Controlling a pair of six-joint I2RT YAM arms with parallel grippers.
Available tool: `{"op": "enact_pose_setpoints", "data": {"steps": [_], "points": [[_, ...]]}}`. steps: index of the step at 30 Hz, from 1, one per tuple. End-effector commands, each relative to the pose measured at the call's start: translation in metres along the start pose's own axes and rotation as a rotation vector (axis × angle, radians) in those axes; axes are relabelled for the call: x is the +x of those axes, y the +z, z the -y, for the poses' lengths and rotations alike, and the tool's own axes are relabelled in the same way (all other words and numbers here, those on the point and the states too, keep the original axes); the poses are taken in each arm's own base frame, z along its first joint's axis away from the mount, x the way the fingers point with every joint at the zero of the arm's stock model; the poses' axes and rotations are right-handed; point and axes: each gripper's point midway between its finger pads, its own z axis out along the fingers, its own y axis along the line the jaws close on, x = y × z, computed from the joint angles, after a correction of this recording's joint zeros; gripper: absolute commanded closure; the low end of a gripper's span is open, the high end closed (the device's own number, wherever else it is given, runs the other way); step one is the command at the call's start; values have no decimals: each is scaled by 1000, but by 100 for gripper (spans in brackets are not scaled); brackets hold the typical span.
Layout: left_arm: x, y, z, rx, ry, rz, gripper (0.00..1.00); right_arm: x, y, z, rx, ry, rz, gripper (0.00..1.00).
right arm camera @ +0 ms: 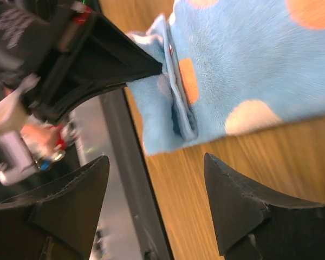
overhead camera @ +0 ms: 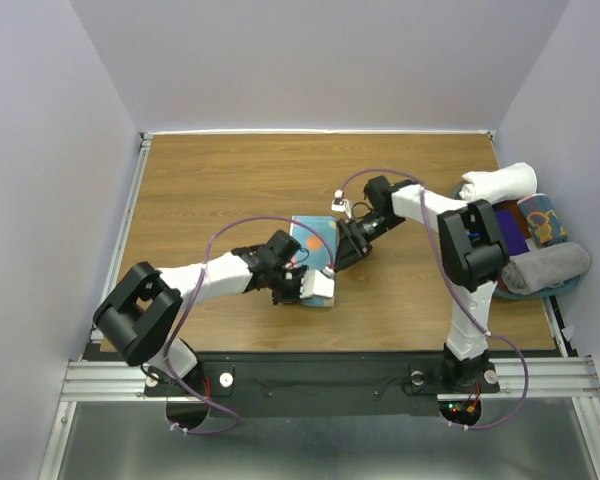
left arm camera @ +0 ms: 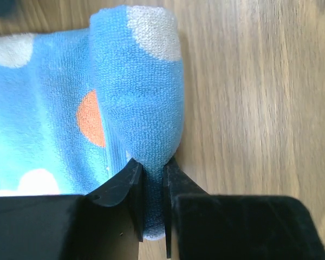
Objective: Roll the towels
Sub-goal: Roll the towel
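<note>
From above, a light blue terry towel with orange and pale dots (overhead camera: 315,242) lies near the middle of the brown wooden surface (overhead camera: 220,180), between the two arms. The left pincer (overhead camera: 305,285) sits at the towel's near end, and the right pincer (overhead camera: 338,262) reaches in from the right to its right edge. At the far right edge of the surface is a pile of cloths: a white rolled towel (overhead camera: 500,183) on the far side, a grey rolled towel (overhead camera: 545,268) on the near side, and a patterned dark blue and orange cloth (overhead camera: 535,222) between them. In the left wrist view, the left pincer (left arm camera: 153,200) is nearly closed and pinches a folded-over hump of the blue towel (left arm camera: 138,97), with cloth squeezed between its two black fingers (left arm camera: 122,187); the rest of the towel spreads flat to the left, and bare wood lies to the right. In the right wrist view, the right pincer (right arm camera: 154,200) stands wide apart with nothing between its fingers (right arm camera: 244,208). The towel (right arm camera: 249,65) lies just beyond them, its layered edge facing the camera, and the left pincer's black tip (right arm camera: 114,59) presses on the towel's corner.
</note>
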Motion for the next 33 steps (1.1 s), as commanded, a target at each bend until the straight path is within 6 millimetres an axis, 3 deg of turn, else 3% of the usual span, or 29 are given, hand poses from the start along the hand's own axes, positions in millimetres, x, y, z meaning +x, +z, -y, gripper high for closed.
{"op": "enact_pose_setpoints", "data": {"steps": [1, 5, 6, 7, 8, 9, 12, 15, 20, 23, 27, 33], "points": [[11, -7, 31, 241, -171, 19, 97, -32, -36, -14, 182, -150, 131, 24], [13, -11, 31, 379, -282, 37, 97, -44, -63, -18, 398, -261, 242, 22], [4, -13, 23, 400, -292, 71, 96, -44, -68, -20, 425, -283, 258, 21], [12, -7, 23, 445, -322, 65, 95, -44, -73, -29, 446, -331, 282, 20], [15, -11, 30, 500, -369, 48, 94, -42, -76, -29, 465, -370, 280, 19], [8, -11, 21, 519, -374, 76, 93, -40, -76, -31, 479, -392, 276, 19], [23, -1, 23, 643, -487, 46, 91, -28, -69, -34, 570, -502, 221, 17], [31, 1, 12, 669, -542, 37, 89, -15, -47, -42, 641, -614, 138, 17], [45, 11, 9, 713, -619, 8, 87, -17, -7, -52, 733, -798, 97, 16], [47, 15, 4, 720, -626, 5, 85, -28, 9, -40, 846, -885, 85, 16], [49, 19, 0, 724, -634, 4, 84, -30, 31, -29, 898, -987, 58, 14], [50, 22, -9, 718, -643, 14, 82, -15, 68, -12, 883, -1102, -35, 14]]}}
